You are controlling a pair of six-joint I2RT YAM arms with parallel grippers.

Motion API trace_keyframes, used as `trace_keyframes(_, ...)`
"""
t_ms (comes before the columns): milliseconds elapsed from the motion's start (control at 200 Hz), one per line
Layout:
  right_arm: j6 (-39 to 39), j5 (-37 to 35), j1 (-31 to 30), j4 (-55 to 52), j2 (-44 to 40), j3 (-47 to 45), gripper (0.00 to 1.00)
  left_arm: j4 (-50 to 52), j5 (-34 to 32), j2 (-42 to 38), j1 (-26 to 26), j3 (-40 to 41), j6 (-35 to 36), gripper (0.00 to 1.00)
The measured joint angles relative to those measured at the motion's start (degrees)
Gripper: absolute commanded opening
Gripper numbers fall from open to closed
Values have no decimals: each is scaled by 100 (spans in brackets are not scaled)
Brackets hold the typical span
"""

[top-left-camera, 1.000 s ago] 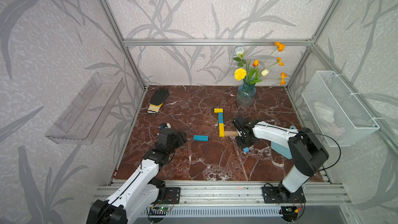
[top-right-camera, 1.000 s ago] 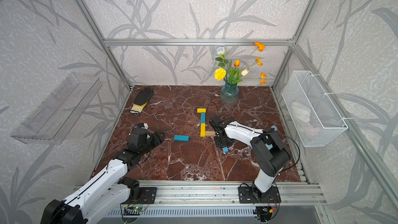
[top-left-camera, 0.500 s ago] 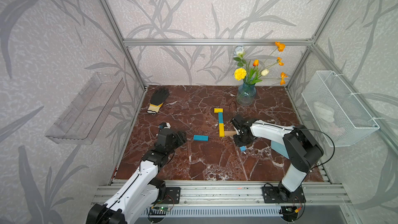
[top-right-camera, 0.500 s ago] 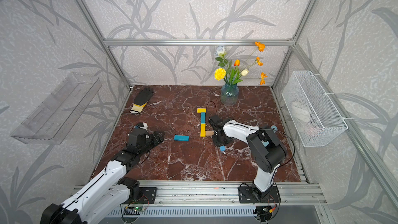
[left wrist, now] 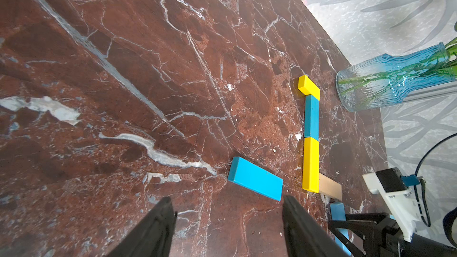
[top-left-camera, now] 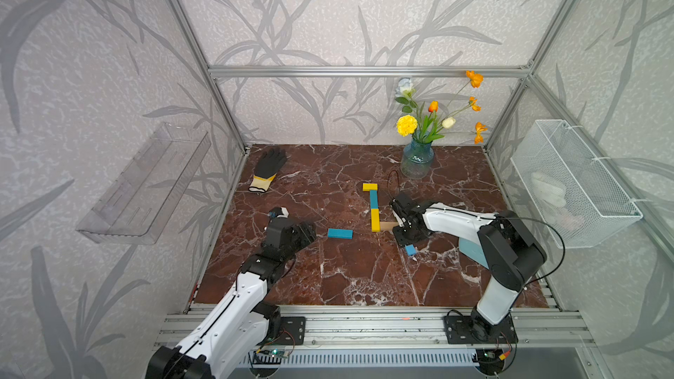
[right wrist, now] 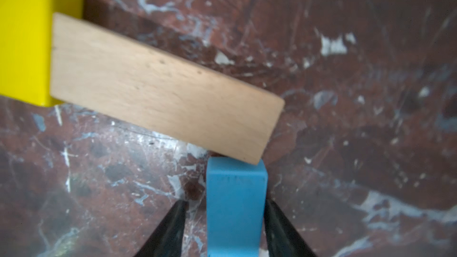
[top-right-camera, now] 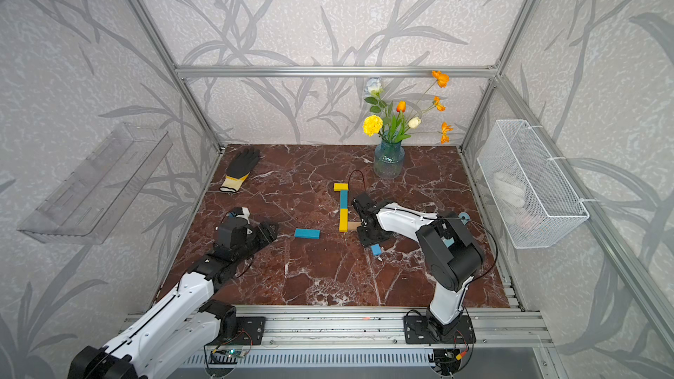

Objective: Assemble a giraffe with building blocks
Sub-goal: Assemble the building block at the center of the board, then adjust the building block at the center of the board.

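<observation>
Setting the first leg of the giraffe (top-left-camera: 373, 205), listed by view

Top views. Head, neck and tan body (top-left-camera: 386, 226) lie flat at mid-bench (top-left-camera: 328, 278). The blue leg block (top-left-camera: 410, 249) lies at the body's outer end, partly under the right gripper (top-left-camera: 404, 239). The loose blue block (top-left-camera: 340, 233) lies apart, just ahead of the left gripper (top-left-camera: 305, 232). Both top views show the same layout; the jaw gaps are too small to read here.

Left wrist view. Left gripper (left wrist: 227, 200): jaws wide apart, nothing between them. The loose blue block (left wrist: 255, 185) lies just beyond the tips, untouched.

Right wrist view. Right gripper (right wrist: 225, 202): jaws parted slightly wider than the blue leg block (right wrist: 236, 194) lying between them. There is a clear gap at one finger, and the other sits against or just beside the block's flank; no squeeze is evident. The block's end meets the lower corner of the tan body (right wrist: 160, 90), which abuts the yellow neck block (right wrist: 24, 35) slightly askew.

Handling note (judgement). The leg looks released. Lift straight up with the jaws no narrower, so the nearer finger does not drag the leg off the corner. The loose blue block would serve as the second leg, within the left gripper's reach
</observation>
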State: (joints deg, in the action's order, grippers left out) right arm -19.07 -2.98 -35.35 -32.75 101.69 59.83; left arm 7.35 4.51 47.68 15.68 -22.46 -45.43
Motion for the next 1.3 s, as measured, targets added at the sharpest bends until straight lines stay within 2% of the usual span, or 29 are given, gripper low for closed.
trace_keyframes(345, 92, -153, -129, -48, -369, -190, 69, 2, -20, -39, 0, 2, 26, 71)
trace_keyframes(365, 107, -153, -144, -107, -476, -197, 77, -11, -22, -20, 0, 4, 37, 71)
trace_keyframes(385, 109, -138, -153, -157, -588, -197, 80, -22, -22, 7, 0, 9, 42, 71)
trace_keyframes(545, 264, -192, -339, -518, -2223, -92, 79, -234, -33, 531, 17, 175, 94, 72)
trace_keyframes(710, 315, -184, -564, -793, -4159, 83, 78, -411, -22, 1580, 201, 175, 323, 75)
trace_keyframes(885, 105, -173, -885, -1001, -5578, -326, 77, -542, 4, 2612, 568, -452, 273, 75)
trace_keyframes(1045, -164, -68, -1279, -1003, -5580, -1062, 77, -463, -79, 2957, 914, -820, -52, 76)
trace_keyframes(1160, -308, 129, -1309, -920, -5331, -1589, 77, -407, -127, 3316, 1043, -1283, -175, 75)
trace_keyframes(1300, -341, 199, -1309, -772, -5239, -1786, 77, -358, -4, 3866, 1062, -1871, -382, 74)
